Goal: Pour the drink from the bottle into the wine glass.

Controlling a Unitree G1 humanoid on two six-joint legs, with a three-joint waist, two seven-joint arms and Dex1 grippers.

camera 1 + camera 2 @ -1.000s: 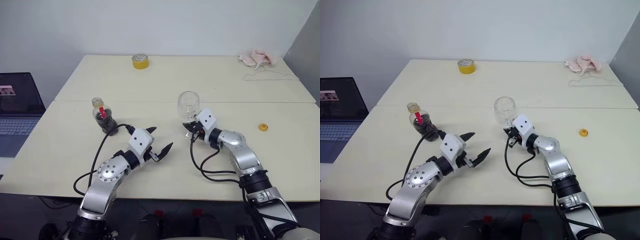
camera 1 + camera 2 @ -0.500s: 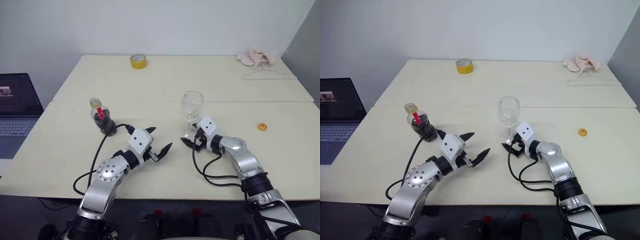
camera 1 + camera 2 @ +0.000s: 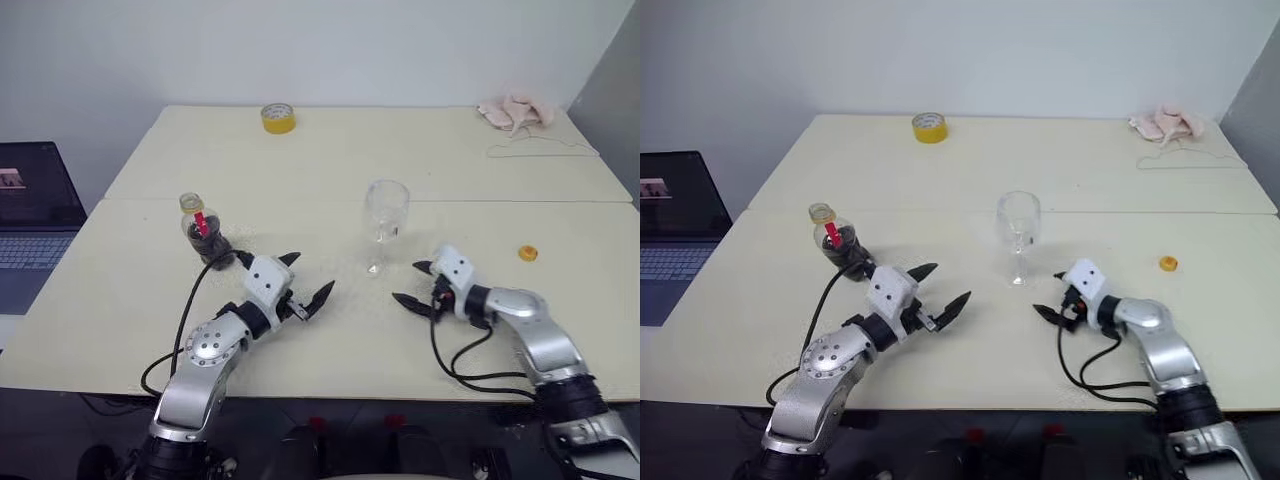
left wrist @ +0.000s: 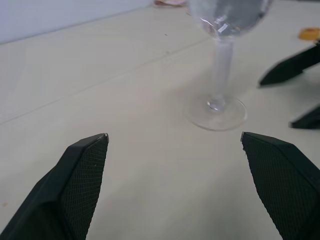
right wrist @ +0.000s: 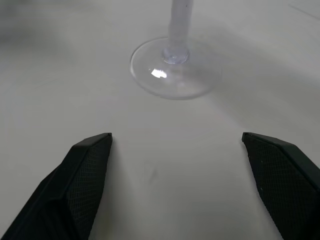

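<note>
Both grippers spread empty: left gripper (image 3: 303,281), right gripper (image 3: 413,284) | wine glass (image 3: 385,222) upright mid-table, bottle (image 3: 203,231) at its nine o'clock | risk: uncapped bottle tips when grasped, spilling drink (image 3: 212,246).

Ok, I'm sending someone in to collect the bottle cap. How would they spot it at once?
Start at the cream table and go to its right side, out past the wine glass and the right gripper. The cap lies there alone: a small orange-yellow disc, much smaller than the yellow tape roll at the far edge.
</note>
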